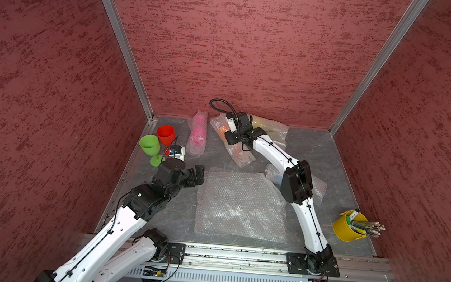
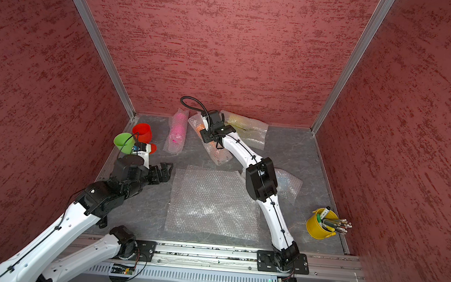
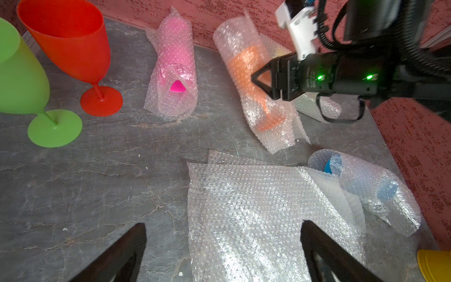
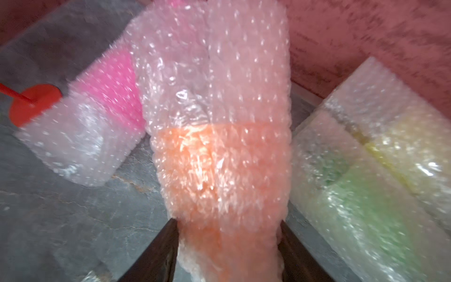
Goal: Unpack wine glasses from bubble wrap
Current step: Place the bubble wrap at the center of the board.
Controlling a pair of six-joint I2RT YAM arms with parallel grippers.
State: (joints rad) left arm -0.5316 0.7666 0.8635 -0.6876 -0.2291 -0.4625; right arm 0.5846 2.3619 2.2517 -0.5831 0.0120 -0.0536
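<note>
My right claw [image 4: 227, 222] pinches the bubble wrap sleeve [image 4: 210, 73] around the orange glass [image 4: 219, 166], one finger pressed to each side where the bowl narrows toward the stem. The bowl and the loose, empty end of the sleeve stretch out ahead of my fingertips, toward the back wall [image 1: 239, 52]. The wrapped pink glass [image 4: 109, 90] lies just to the claw's left and a yellow and green parcel [image 4: 366, 183] just to its right, so I judge a straight lift safer than a sideways sweep. The grip should be firm enough that the slick plastic does not slip, yet gentle on the stem. My left claw [image 3: 223, 223] hangs spread wide and empty over the edge of the flat sheet [image 3: 244, 207], apart from the orange glass. I would bring the foot end toward it, so one claw holds the wrap while the other draws the glass out.
</note>
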